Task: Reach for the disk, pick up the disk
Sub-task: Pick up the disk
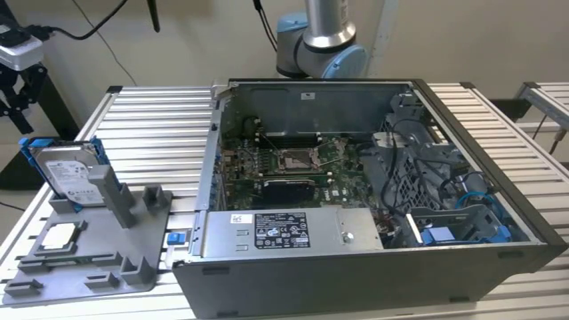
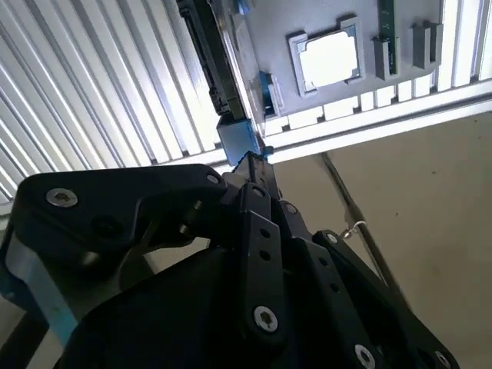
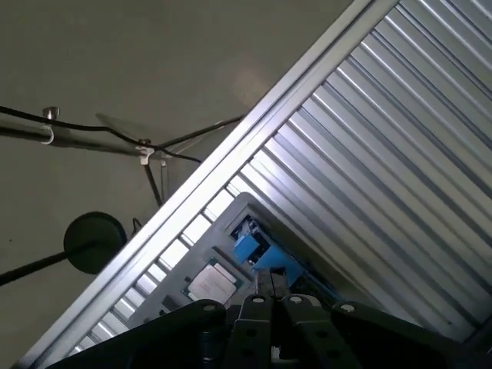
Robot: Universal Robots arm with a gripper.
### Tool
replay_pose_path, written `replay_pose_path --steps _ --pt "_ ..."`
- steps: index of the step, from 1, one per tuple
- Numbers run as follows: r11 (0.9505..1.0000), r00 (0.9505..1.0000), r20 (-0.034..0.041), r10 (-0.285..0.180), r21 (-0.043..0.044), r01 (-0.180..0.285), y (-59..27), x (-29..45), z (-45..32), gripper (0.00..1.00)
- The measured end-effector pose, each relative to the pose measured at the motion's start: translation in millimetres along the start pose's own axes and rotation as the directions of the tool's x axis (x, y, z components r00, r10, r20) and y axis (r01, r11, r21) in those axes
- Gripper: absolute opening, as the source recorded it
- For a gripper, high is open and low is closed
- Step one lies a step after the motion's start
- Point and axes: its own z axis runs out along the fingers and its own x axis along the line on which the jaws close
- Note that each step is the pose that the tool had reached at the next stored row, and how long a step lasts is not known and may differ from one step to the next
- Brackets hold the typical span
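**Exterior view.** An open computer case (image 1: 356,273) is set in the middle of a slatted metal table (image 1: 151,127), and the arm (image 1: 324,40) is seen behind it. A grey fixture tray (image 1: 98,283) is laid at the exterior view's left. The disk (image 1: 66,175) is propped in the far end of that tray, standing upright with its label side facing the camera, and is framed by its blue carrier. A white-topped chip (image 1: 58,235) is seated flat in the tray, nearer the camera. The gripper (image 1: 18,119) is held above the disk and apart from it.

**Second wrist view.** The disk (image 2: 219,77) is seen edge-on, with a blue carrier corner just past the gripper (image 2: 250,163). The black finger links are drawn in to a point; nothing is clasped. The chip (image 2: 329,58) is shown in its tray pocket beside the disk.

**First wrist view.** The gripper (image 3: 269,283) is shown with tips together and nothing between them. The blue carrier of the disk (image 3: 261,257) is found just beyond the tips, with the chip (image 3: 209,283) beside it. Whether tip and carrier touch cannot be told.
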Motion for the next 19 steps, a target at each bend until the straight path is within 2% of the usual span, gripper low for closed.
replay_pose_path --steps 6,10,15,19 --pt "0.9984 0.9984 -0.0021 -0.057 0.0001 0.057 0.0 0.0 -1.5 0.00" --pt "0.9934 0.9934 -0.0047 -0.115 -0.0002 0.115 0.1 0.0 -2.1 0.00" --pt "0.9823 0.9823 -0.0077 -0.187 -0.0006 0.187 0.1 0.0 -2.5 0.00" --pt "0.9693 0.9692 -0.0101 -0.246 -0.0011 0.246 0.1 0.0 -2.5 0.00"
